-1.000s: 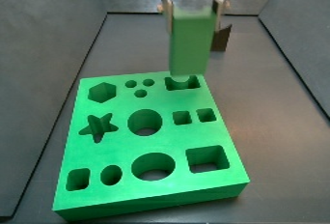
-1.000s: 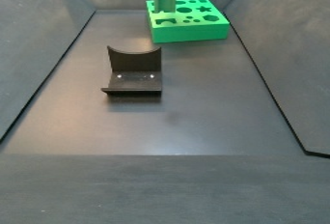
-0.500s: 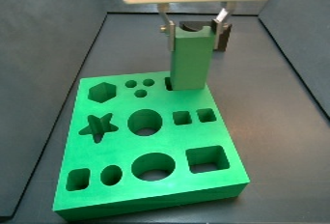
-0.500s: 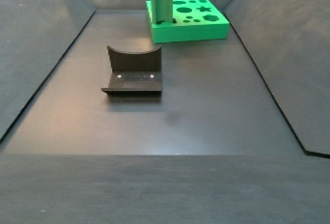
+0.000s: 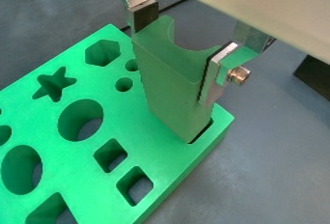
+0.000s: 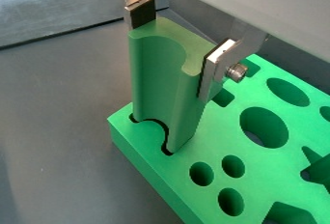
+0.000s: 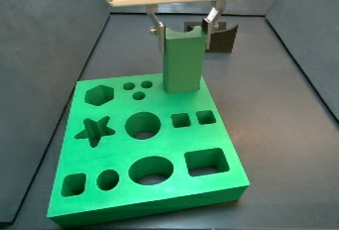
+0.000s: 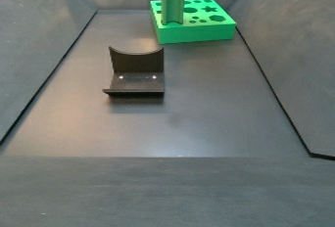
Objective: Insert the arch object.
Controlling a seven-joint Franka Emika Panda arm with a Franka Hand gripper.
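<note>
The arch object [image 7: 183,60] is a tall plain green block with a curved notch in its upper end. It stands upright with its lower end inside a cut-out at the far edge of the green holed board [image 7: 119,150]. My gripper [image 7: 183,30] is above the board and shut on the arch's upper part. In both wrist views the silver fingers [image 5: 222,69] [image 6: 217,64] press the sides of the arch [image 5: 175,83] [image 6: 161,88], which enters the board [image 5: 168,160] [image 6: 142,155] near a corner. In a side view the arch [image 8: 167,1] and board [image 8: 216,30] are far back.
The dark fixture [image 8: 135,71] stands on the dark floor away from the board, and it also shows behind the gripper in a side view [image 7: 227,38]. Grey walls enclose the floor on the sides. The board has several other cut-outs, among them a star [image 7: 95,130].
The gripper has come down with the arch object. The arch's lower end has gone from just above the board into the cut-out.
</note>
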